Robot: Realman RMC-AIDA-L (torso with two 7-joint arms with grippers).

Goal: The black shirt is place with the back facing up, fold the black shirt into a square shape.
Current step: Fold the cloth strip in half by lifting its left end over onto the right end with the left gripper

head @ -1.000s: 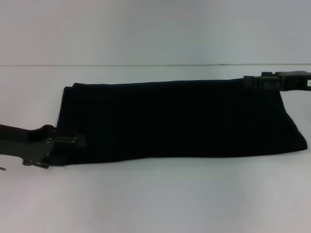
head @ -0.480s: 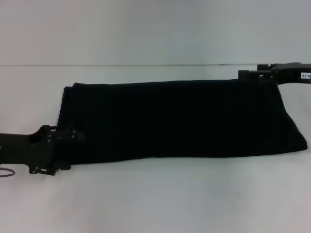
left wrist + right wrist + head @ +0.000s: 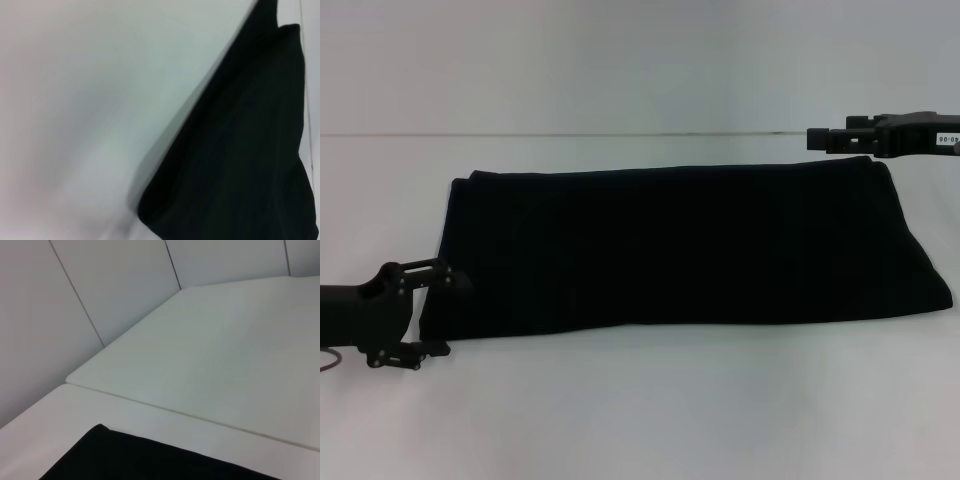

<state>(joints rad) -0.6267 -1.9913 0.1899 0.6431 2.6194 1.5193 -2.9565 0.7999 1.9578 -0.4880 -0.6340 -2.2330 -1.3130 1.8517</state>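
Black shirt [image 3: 680,245] lying on the white table [image 3: 640,410] as a long band. Left gripper [image 3: 432,312] unclenched at near-left corner, right gripper [image 3: 815,138] off far-right corner, grip unreadable. Next, probably folding end over end into a square.

Bare table [image 3: 650,410] (near side) surrounds black shirt [image 3: 680,245].

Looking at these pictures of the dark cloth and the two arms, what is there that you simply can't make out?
- The large black soft-fabric shirt, head view: its folded layers merge into one dark mass, and no lettering shows.
- Right gripper, head view: seen edge-on at the shirt's far right corner, so its opening is unreadable; the arm runs off the edge.
- Left gripper, head view: its arm is cut off at the left edge.
- Left wrist view: blurred shirt edge on the white table.
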